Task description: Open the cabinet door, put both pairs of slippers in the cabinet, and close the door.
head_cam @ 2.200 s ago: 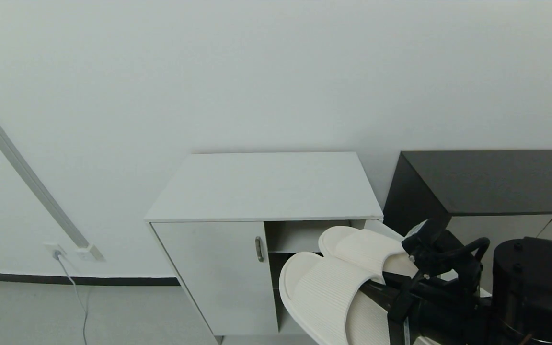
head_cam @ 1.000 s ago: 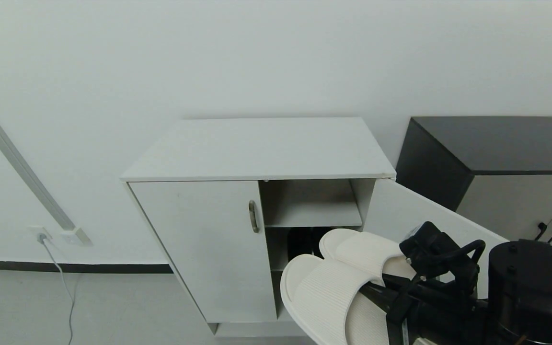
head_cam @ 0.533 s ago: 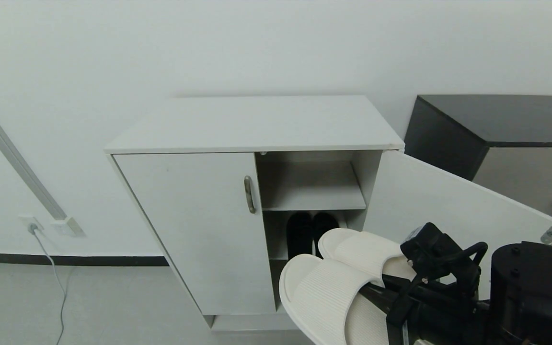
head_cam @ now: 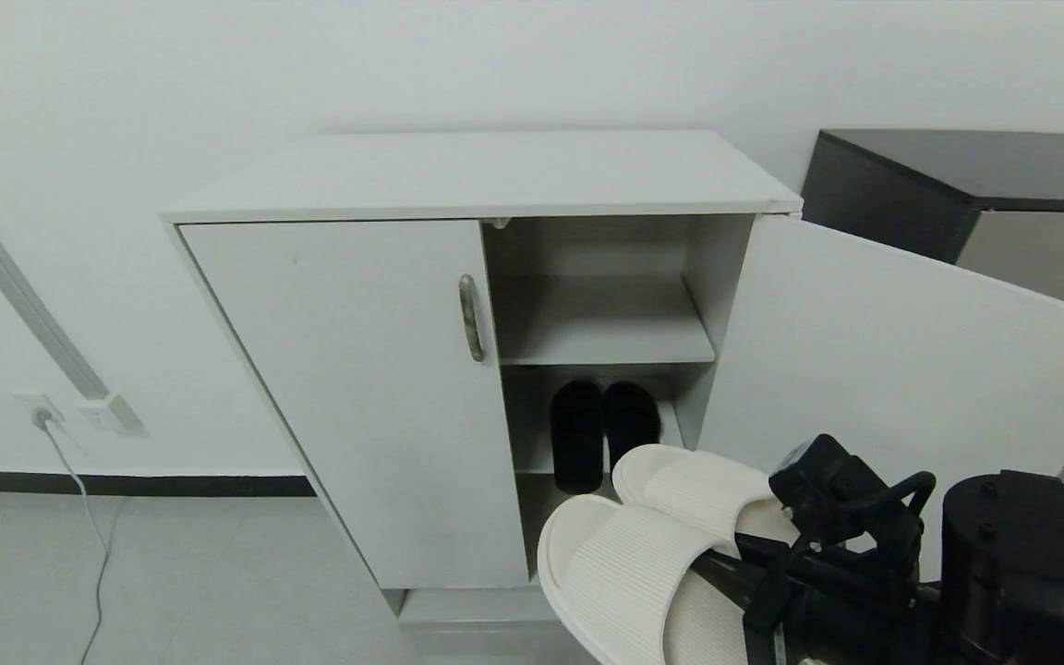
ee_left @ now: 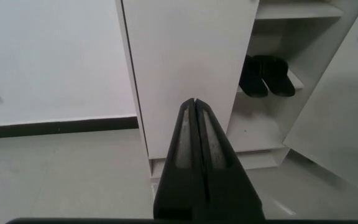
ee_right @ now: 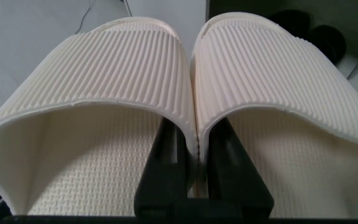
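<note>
right gripper (ee_right: 194, 152): mine, grasping the white slippers (head_cam: 643, 545) by their inner edges, just before the cabinet (head_cam: 495, 171) | right door (head_cam: 901, 342): open | black slippers (head_cam: 601, 429): 1 pair on middle shelf | left gripper (ee_left: 195, 109): mine, clenched, empty

You have cream slippers (head_cam: 643, 554): straps finely ribbed, insoles in a small waffle grain. Black slippers (head_cam: 601, 429), plain, sit mid-frame in the head view. Cabinet (head_cam: 347, 388) flat white; its handle (head_cam: 470, 318) dull grey-brown metal. Second cabinet (head_cam: 892, 194), upper right: black top, grey front. Left hand (ee_left: 194, 109) and right hand (ee_right: 196, 177) black. Floor (head_cam: 172, 591) pale grey; skirting stripe (head_cam: 126, 484), lower left, black.
</note>
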